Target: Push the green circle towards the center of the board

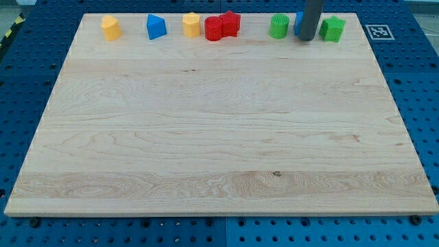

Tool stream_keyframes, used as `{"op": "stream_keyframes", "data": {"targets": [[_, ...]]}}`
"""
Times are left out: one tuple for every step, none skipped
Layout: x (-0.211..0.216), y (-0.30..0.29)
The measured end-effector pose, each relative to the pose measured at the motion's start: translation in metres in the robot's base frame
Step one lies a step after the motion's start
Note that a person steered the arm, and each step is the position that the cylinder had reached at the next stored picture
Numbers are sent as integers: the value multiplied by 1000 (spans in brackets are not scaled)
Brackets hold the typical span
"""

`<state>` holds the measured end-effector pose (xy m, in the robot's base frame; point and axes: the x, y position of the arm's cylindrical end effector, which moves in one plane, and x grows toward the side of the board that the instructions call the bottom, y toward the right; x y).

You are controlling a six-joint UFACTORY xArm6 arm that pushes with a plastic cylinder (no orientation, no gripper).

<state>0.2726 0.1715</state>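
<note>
We are in the approach step: our tool, a rod holding nothing, has its tip (306, 39) right of the green circle (278, 27) at the worktop (219, 137) top edge and must get behind it.

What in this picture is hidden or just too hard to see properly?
- Blue block, camera view: mostly behind the rod, shape unreadable.
- My tip: between green circle and green block; contact with any block can't be told.
- Rod's upper part: cut off by the view's top.
- Two red blocks: pressed together, outlines merge.
</note>
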Motion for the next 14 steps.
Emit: {"op": "stream_keyframes", "data": {"targets": [[24,9],[52,45],[54,101],[14,139],[-28,138],[-52,105],[-59,50],[-62,-8],[-63,-54],[-48,-63],[-16,-63],[8,-63],[0,-70],[15,-91]]}}
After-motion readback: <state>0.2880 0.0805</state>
